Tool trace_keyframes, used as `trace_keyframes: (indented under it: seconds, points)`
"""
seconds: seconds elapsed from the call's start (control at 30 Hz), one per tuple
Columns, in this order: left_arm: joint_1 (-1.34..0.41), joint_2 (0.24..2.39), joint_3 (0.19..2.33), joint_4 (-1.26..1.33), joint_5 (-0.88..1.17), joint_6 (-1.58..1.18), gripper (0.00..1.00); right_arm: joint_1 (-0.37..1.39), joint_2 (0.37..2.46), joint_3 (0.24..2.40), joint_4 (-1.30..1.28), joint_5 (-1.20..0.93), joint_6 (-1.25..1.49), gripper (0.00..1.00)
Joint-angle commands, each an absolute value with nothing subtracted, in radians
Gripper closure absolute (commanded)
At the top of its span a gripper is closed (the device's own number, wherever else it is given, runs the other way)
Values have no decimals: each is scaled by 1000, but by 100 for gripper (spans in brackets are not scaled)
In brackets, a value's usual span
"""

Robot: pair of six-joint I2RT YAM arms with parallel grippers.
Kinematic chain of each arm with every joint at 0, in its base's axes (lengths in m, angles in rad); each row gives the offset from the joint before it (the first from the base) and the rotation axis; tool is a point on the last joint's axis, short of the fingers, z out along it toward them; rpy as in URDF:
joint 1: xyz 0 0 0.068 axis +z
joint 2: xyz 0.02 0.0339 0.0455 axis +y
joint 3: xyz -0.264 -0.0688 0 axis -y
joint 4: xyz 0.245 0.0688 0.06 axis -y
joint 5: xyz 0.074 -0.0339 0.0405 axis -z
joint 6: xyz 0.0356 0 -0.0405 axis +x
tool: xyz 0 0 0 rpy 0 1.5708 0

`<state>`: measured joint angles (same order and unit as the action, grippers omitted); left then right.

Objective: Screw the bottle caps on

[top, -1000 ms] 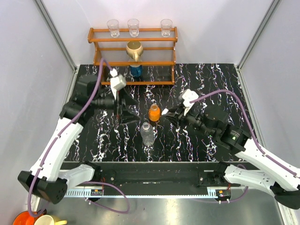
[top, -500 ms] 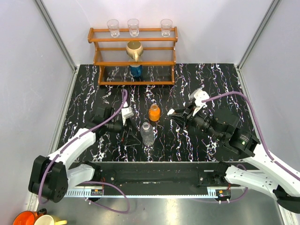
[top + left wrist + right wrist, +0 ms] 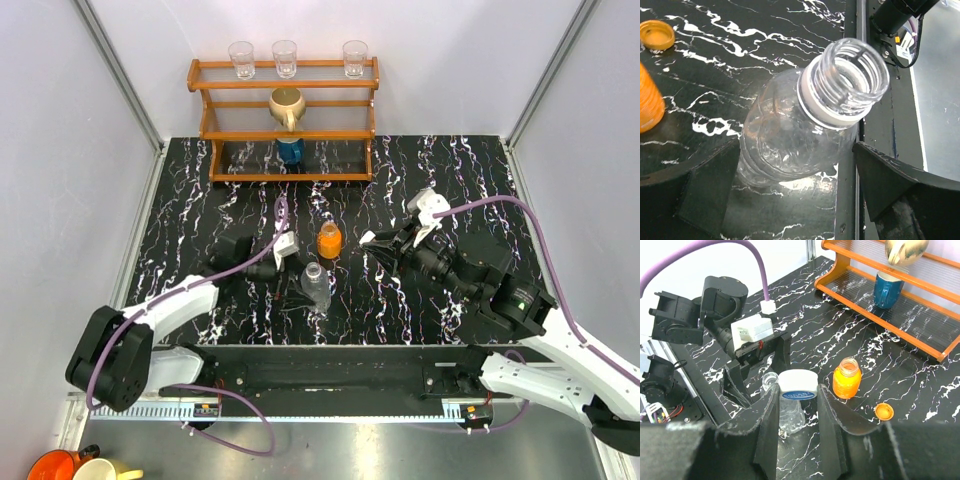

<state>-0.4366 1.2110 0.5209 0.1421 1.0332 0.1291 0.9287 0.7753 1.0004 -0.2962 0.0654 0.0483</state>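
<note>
The clear bottle (image 3: 315, 285) stands uncapped near the table's front. My left gripper (image 3: 300, 283) is open and straddles it low down; in the left wrist view the gripper (image 3: 796, 150) has one finger against the bottle (image 3: 790, 135) and a gap at the other. My right gripper (image 3: 373, 242) is shut on the white cap with a blue rim (image 3: 797, 385), held above the table to the right of the bottles. The small orange bottle (image 3: 329, 241) stands open behind the clear one. The orange cap (image 3: 884, 411) lies on the table beside it.
A wooden rack (image 3: 285, 120) at the back holds three clear glasses, a gold jug and a dark blue container (image 3: 290, 150). The table's front edge and rail (image 3: 320, 375) run just in front of the clear bottle. Walls close the left and right sides.
My left arm swung from near the rack toward the front and set its open jaws around the clear bottle. My right gripper drew back slightly right with the white cap.
</note>
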Motion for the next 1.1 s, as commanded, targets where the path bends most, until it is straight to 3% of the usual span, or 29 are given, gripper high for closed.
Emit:
trace_keyframes:
  seconds: [0.0, 0.57, 0.67, 0.8, 0.97, 1.07]
  points:
    - [-504, 1249, 542, 304, 996, 144, 1, 936, 755, 1031, -294, 97, 48, 95]
    - [-623, 1474, 632, 526, 865, 101, 1, 936, 696, 1035, -318, 117, 63, 96]
    - [-634, 1512, 664, 491, 861, 113, 13, 936, 684, 1040, -328, 121, 67, 96]
    - [-638, 1505, 725, 309, 867, 152, 31, 936, 672, 1040, -339, 126, 72, 96]
    - [-644, 1415, 865, -131, 792, 381, 41, 936, 664, 1040, -347, 123, 77, 96]
    - [-684, 1416, 981, -443, 623, 509, 48, 936, 655, 1046, -351, 124, 81, 97]
